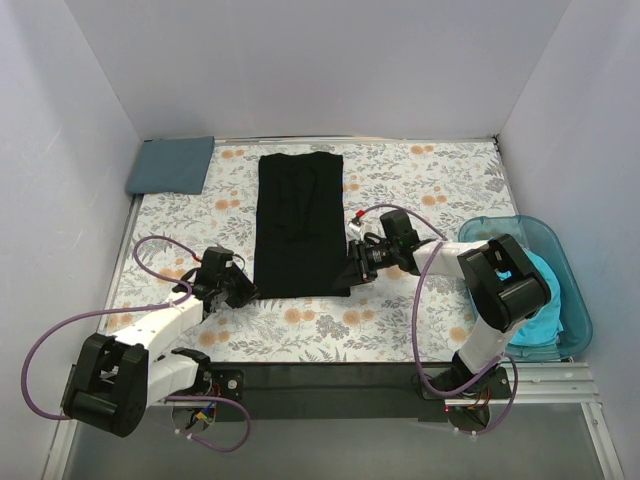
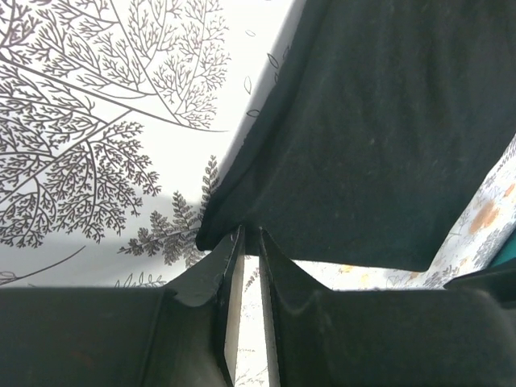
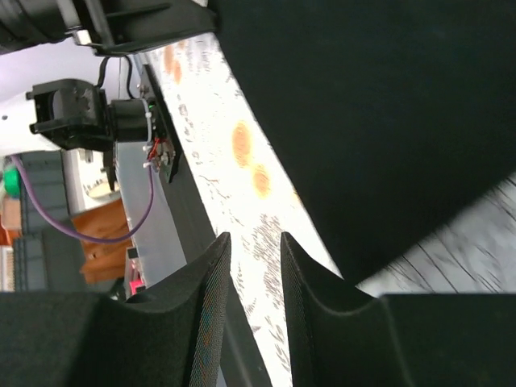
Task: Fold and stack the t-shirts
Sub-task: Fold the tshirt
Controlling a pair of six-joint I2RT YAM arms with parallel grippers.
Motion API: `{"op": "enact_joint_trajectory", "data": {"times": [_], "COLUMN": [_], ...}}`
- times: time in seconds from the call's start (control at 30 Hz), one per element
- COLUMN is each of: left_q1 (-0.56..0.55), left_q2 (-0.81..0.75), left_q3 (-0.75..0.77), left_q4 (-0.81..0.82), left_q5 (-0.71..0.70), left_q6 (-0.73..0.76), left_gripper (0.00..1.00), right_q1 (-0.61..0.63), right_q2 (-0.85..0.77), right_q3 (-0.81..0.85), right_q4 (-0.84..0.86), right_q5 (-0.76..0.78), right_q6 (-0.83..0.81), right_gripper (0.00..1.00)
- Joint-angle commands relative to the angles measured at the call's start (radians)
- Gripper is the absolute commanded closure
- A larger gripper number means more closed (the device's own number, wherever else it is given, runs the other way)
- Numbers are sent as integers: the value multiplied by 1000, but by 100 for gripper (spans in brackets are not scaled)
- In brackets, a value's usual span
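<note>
My left tool (image 2: 251, 232) stands at a narrow slit. The patterned cloth shows through the gap and nothing sits between the fingers. Its tips meet the near-left corner of the black t-shirt (image 2: 379, 137). My right tool (image 3: 254, 238) is a little wider and also empty, just short of the shirt's near-right corner.

From above, the black t-shirt (image 1: 300, 225) lies mid-table as a long narrow strip, sleeves already turned in, on the floral table cloth (image 1: 420, 190). I judge the step in hand to be the cross fold.

Next, both tools need to get under the near hem, pinch every layer, then lift together and carry it to the far edge without skewing.

The slate blue-grey t-shirt (image 1: 170, 165) sits folded at the far-left corner. The turquoise t-shirt (image 1: 535, 290) waits in the tub (image 1: 520, 222).
</note>
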Motion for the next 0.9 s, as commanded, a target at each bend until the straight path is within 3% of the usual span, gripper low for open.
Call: {"op": "enact_joint_trajectory", "data": {"times": [0.0,0.27,0.57,0.77,0.87], "left_q1": [6,6,7,7,9], "left_q2": [-36,-13,-61,-78,3], "left_q3": [35,18,6,125,206], "left_q4": [-56,-67,-103,-111,-68], "left_q5": [18,0,-31,-72,-65], "left_q6": [40,14,3,54,85], "left_gripper": [84,85,85,83,82], "right_q1": [51,51,-37,-40,-43], "right_q2": [-5,114,64,-1,21], "right_q3": [68,44,-40,70,163], "right_q4": [-19,-19,-45,-88,-94], "right_q5": [6,48,71,69,81], "right_q6": [-1,-25,-45,-53,-49], "right_gripper": [67,68,69,69,69]}}
